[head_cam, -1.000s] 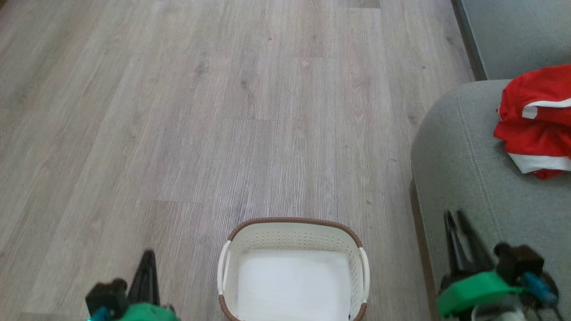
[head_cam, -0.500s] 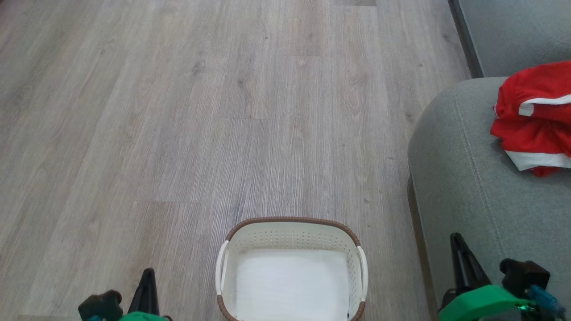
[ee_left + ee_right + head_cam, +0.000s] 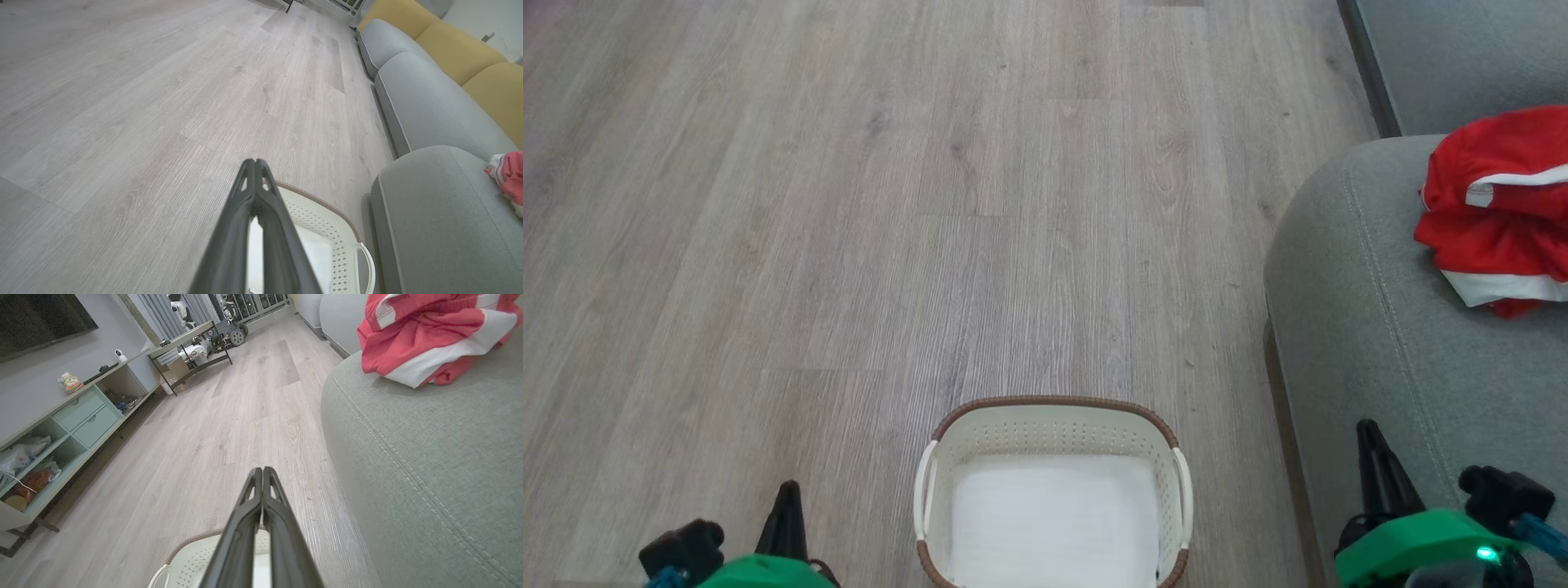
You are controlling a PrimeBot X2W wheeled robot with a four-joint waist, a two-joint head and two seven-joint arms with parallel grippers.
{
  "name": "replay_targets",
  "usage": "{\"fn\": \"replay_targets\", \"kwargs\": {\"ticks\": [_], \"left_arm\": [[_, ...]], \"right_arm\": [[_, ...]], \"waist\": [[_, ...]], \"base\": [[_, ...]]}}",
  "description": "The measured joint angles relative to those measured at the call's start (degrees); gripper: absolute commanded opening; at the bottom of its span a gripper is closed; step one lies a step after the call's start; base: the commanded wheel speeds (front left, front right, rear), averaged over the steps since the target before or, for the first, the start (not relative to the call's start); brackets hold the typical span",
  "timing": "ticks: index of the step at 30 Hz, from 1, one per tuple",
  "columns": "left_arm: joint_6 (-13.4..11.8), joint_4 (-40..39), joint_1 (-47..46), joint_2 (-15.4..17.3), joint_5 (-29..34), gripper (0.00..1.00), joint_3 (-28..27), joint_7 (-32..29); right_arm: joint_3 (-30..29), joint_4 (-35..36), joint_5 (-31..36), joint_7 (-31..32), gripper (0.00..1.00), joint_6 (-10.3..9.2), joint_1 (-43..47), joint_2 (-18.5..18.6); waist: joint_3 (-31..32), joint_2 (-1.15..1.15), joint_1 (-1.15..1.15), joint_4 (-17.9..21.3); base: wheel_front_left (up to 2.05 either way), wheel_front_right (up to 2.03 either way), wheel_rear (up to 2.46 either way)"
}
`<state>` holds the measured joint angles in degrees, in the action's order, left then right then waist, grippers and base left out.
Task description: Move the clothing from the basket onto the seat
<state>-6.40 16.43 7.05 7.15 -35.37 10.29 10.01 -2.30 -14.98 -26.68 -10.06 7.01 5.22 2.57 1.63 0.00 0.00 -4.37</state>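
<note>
your bright red, white-striped jersey clothing (image 3: pixel 1494 212) lay heaped on the large grey-green fabric sofa seat (image 3: pixel 1364 343), and the small cream perforated plastic basket (image 3: pixel 1054 429) stood with its white base bare. the left gripper (image 3: pixel 787 510) and right gripper (image 3: pixel 1374 465) both had their dark fingers pressed together on nothing. the task looked done, so your best move was parking both arms clear.

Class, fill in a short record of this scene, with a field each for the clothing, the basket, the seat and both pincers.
seat: grey-green cushion
basket: on the floor, left of the seat, visible part empty
clothing: red and white, bunched on the seat
left pincer: shut, holding nothing, left of the basket
right pincer: shut, holding nothing, over the seat's near edge
task state: appears done
</note>
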Motion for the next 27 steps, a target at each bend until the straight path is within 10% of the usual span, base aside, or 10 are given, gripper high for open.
{"fn": "replay_targets", "kwargs": {"ticks": [27], "left_arm": [[3.7, -0.1, -2.5, -1.3, -15.4, 0.0, -3.8, -4.5]], "right_arm": [[-1.5, -0.2, -17.7, 4.5, 0.0, 0.0, -2.5, 0.0]], "waist": [[-0.5, 0.0, 0.0, 1.2]], "base": [[0.0, 0.0, 0.0]]}}
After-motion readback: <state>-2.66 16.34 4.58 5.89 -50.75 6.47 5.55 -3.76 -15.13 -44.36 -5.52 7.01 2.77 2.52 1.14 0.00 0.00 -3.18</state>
